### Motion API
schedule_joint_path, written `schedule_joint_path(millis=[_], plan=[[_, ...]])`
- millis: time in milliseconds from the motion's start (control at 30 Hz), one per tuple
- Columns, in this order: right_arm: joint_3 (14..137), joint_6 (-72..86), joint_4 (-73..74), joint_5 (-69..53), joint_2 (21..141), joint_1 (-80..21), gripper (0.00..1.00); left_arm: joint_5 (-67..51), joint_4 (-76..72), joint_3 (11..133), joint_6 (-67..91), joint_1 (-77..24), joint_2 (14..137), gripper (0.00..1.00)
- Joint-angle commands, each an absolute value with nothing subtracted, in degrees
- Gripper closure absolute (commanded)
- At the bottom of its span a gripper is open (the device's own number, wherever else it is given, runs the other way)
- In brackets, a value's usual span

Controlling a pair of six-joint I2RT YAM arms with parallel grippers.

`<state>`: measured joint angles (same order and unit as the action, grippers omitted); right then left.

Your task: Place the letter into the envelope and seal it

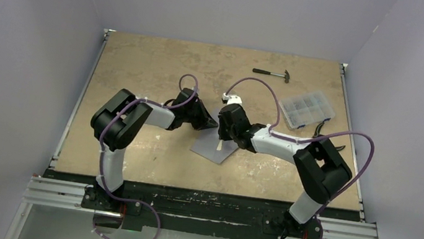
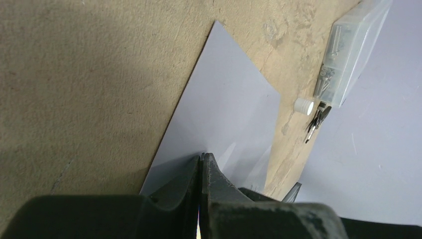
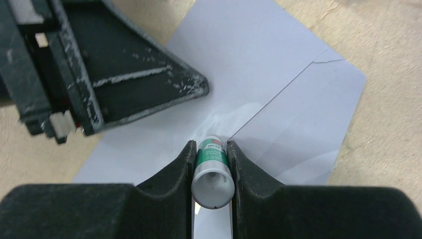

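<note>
Bolted along the near edge of the tan, mottled bench (image 1: 142, 66), both arms reach inward and meet over its middle. Lying flat there, a little nearer the near edge than the far one, is the flat grey-blue paper envelope (image 1: 208, 150), turned at an angle to the bench edges.

From the left side, the left gripper (image 2: 201, 158) comes down on the envelope with its black fingers pressed together and nothing between them. The tips sit on the paper close to one of its edges and seem to pin it.

From the right side, the right gripper (image 3: 209, 145) is clamped on a small white glue stick with a green label (image 3: 213, 172). The stick points down at the envelope's face. Its tip meets a straight seam, either a fold or the flap's edge, that runs away toward the envelope's far corner. I cannot tell from these views whether the flap is stuck down.

Farther back, toward the right edge, a clear plastic compartment box (image 1: 307, 109) lies at a slant. A small white cap (image 2: 303, 105) and a dark tool (image 2: 316, 122), too small to identify, sit just beside it.

Nearest the far edge, right of centre, lies a black-handled hammer (image 1: 272, 73).
</note>
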<state>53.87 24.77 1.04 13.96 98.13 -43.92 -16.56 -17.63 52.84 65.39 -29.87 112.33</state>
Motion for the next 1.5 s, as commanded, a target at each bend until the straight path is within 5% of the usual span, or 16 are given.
schedule_joint_path(millis=[0, 500, 867, 1167, 1467], plan=[[50.89, 22.12, 5.70, 8.81, 96.45, -45.45, 1.00, -4.92, -1.63, 48.93, 60.75, -29.27, 119.43, 1.00], [48.29, 20.55, -2.29, 0.44, 95.63, -45.83, 1.00, -5.13, -2.09, 48.30, 61.08, -29.27, 119.78, 1.00], [44.58, 34.24, -3.26, -12.15, 74.40, -32.76, 1.00, -10.11, -2.21, 51.60, 55.55, -29.27, 115.25, 0.99], [33.02, 46.78, 2.62, -9.03, 65.60, -17.57, 0.99, -17.93, 2.85, 56.38, 48.45, -29.18, 104.58, 0.50], [24.90, 45.35, -7.21, -20.83, 71.74, -4.31, 0.91, -10.67, 13.03, 57.75, 41.04, -27.65, 96.21, 0.32]])
